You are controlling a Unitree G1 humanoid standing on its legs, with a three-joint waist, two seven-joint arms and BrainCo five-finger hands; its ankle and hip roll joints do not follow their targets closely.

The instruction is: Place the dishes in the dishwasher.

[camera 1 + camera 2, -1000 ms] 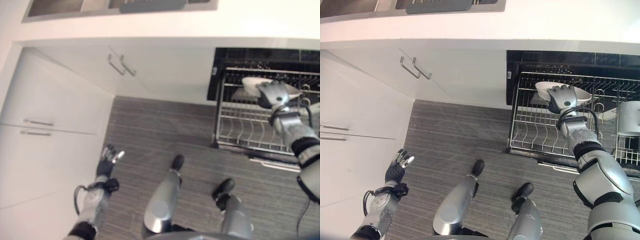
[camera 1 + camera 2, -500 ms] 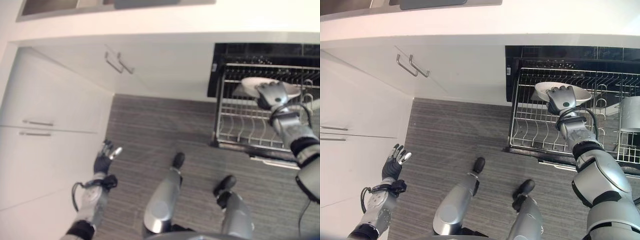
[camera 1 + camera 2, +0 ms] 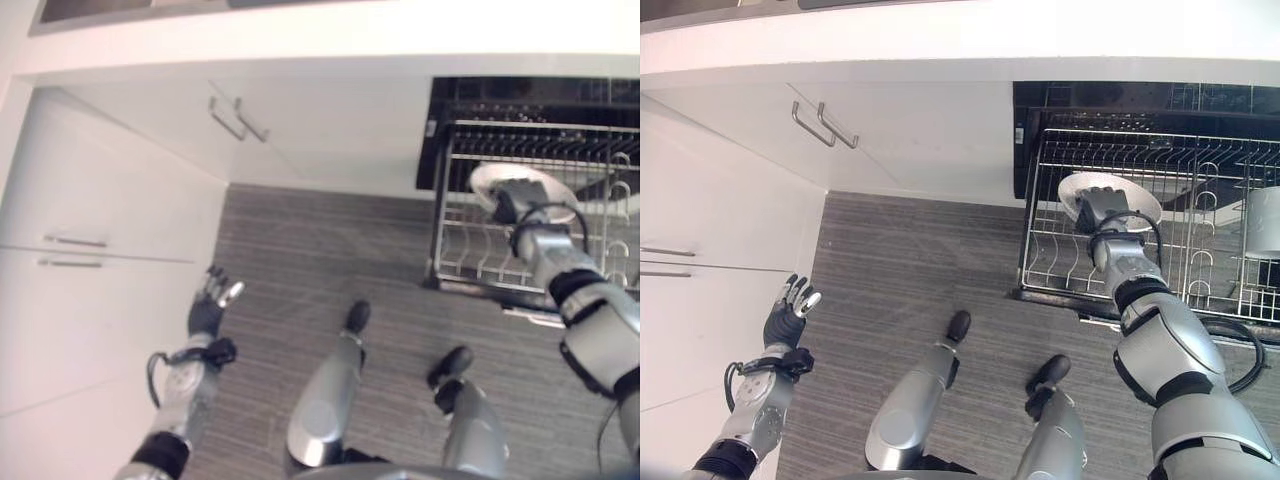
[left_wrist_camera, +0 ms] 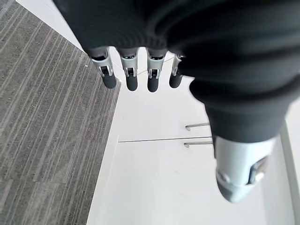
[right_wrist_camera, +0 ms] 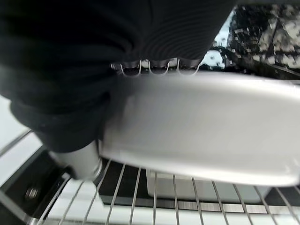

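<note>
The right robot hand (image 3: pixel 1099 207) is loosening from a white plate (image 3: pixel 1110 201), fingers opening but still touching it, as the right wrist view (image 5: pixel 84 161) shows with the plate's (image 5: pixel 197 126) broad pale face stretching past the dark cover. The plate is just above the pulled-out wire rack (image 3: pixel 1060 265) of the open dishwasher (image 3: pixel 1040 105), over the rack's left part where rows of upright tines stand; holding it by one edge left the opposite edge free to drop between those tines, which is likely why it was gripped that way. It does not yet look seated in a slot, though the step in hand seems to be letting go of it. A pale cup or pot (image 3: pixel 1264 222) sits further right in the rack. The left robot hand (image 3: pixel 790 314) hangs idle over the grey striped floor (image 3: pixel 910 270) by the white cabinets (image 3: pixel 710 200), fingers straight and relaxed, holding nothing (image 4: pixel 136 75).
</note>
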